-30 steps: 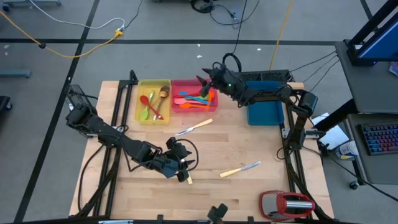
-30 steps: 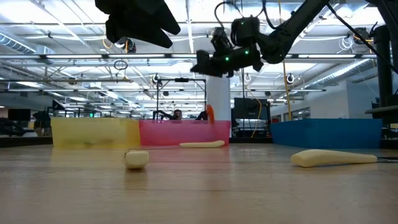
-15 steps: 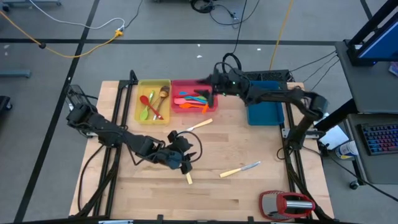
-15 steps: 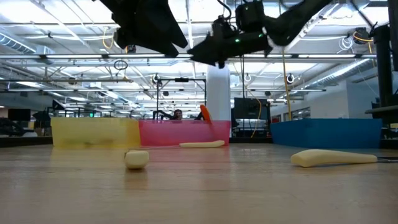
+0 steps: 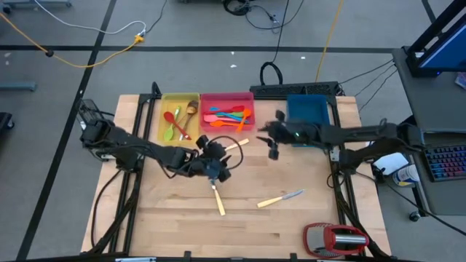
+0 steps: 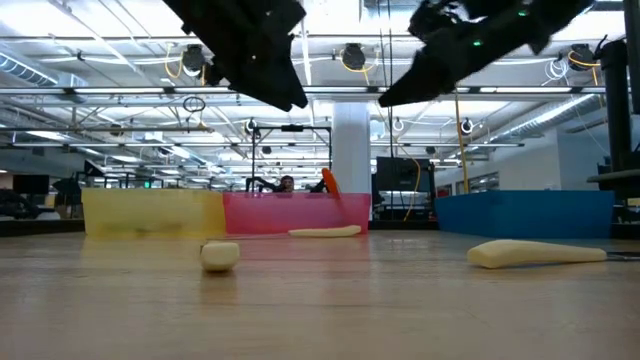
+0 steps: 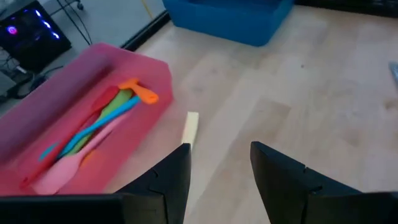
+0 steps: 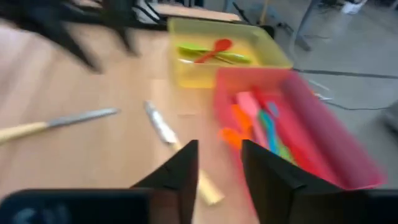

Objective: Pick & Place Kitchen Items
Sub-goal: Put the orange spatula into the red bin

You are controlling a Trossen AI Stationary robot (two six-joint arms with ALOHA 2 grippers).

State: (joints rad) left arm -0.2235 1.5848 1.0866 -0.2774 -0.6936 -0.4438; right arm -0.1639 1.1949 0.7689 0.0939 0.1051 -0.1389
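You see the left tool (image 5: 213,169) raised above the counter (image 5: 306,218), its fingers (image 7: 283,180) spread with nothing between them. One cream-handled knife (image 5: 218,199) lies on the counter directly beneath it. A second cream-handled knife (image 5: 231,147) lies just ahead of this tool, beside the pink tray (image 5: 227,112), which holds the spatulas (image 5: 227,116). The yellow tray (image 5: 179,116), touching the pink tray, holds the spoons (image 5: 175,121).

You see the right tool (image 5: 271,140) raised above the counter, just to the left of the blue tray (image 5: 309,114). Its fingers (image 8: 264,180) stand slightly apart and pinch nothing. A third cream-handled knife (image 5: 280,198) lies on the counter well apart from this tool, nearer the red-and-silver gadget (image 5: 336,239).
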